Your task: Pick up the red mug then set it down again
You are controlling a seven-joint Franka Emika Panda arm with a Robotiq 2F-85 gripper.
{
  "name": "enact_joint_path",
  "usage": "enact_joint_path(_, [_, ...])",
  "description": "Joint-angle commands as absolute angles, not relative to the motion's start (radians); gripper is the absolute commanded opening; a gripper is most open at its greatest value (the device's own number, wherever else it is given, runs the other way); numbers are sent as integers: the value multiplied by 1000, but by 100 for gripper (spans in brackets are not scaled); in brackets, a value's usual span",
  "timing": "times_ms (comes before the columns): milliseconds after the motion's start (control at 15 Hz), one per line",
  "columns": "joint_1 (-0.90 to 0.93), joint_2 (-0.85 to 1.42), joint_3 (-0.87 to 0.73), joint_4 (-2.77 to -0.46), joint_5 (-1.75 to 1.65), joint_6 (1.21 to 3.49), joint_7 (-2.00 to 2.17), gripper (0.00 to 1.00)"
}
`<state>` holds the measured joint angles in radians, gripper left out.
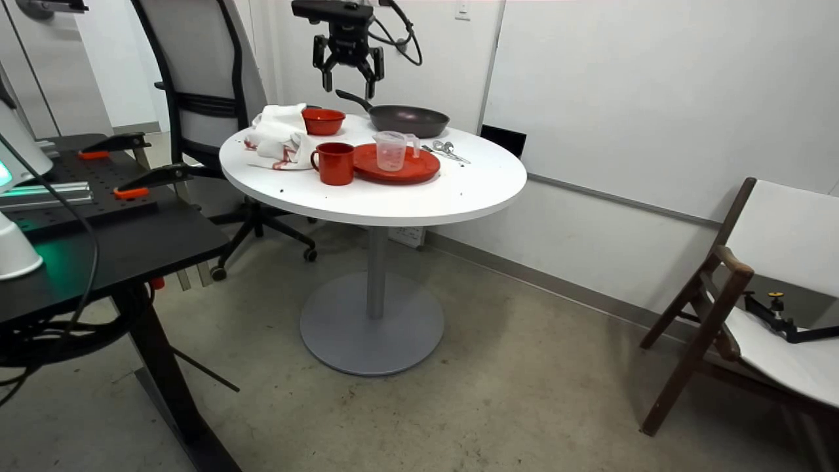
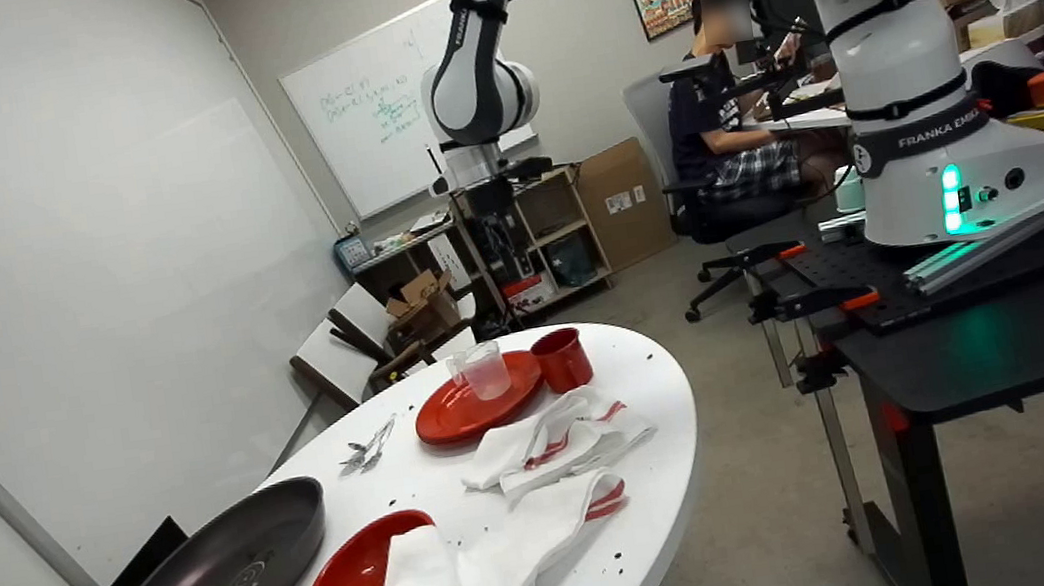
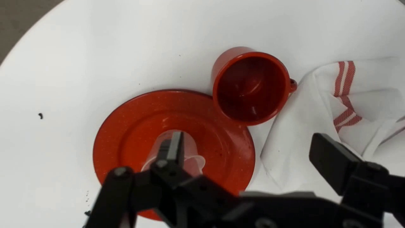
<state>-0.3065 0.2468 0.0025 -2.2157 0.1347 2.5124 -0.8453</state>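
The red mug (image 1: 336, 165) stands upright on the white round table (image 1: 452, 203), right beside the red plate. In the wrist view I look down into the mug (image 3: 253, 88); it is empty, and its handle points right toward the white towel. The mug also shows in an exterior view (image 2: 563, 361). My gripper (image 1: 349, 88) hangs well above the table, pointing down, with its fingers wide apart and nothing between them. In the wrist view the gripper (image 3: 248, 148) frames the plate's edge and the towel, with the mug just ahead of the fingers.
A clear plastic measuring cup (image 1: 391, 152) stands on the red plate (image 1: 426, 172). The crumpled white towel (image 1: 282, 134) lies beside the mug. A red bowl (image 1: 324, 122), a dark frying pan (image 1: 409, 121) and metal utensils (image 1: 447, 151) are also on the table.
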Motion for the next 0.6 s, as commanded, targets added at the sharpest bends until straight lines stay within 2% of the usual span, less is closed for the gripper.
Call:
enact_joint_path(0, [-294,111,-34,-2261,190,2433,-819,100])
enact_joint_path(533, [-243,-159,-130,-2388,154,2244,-756,100])
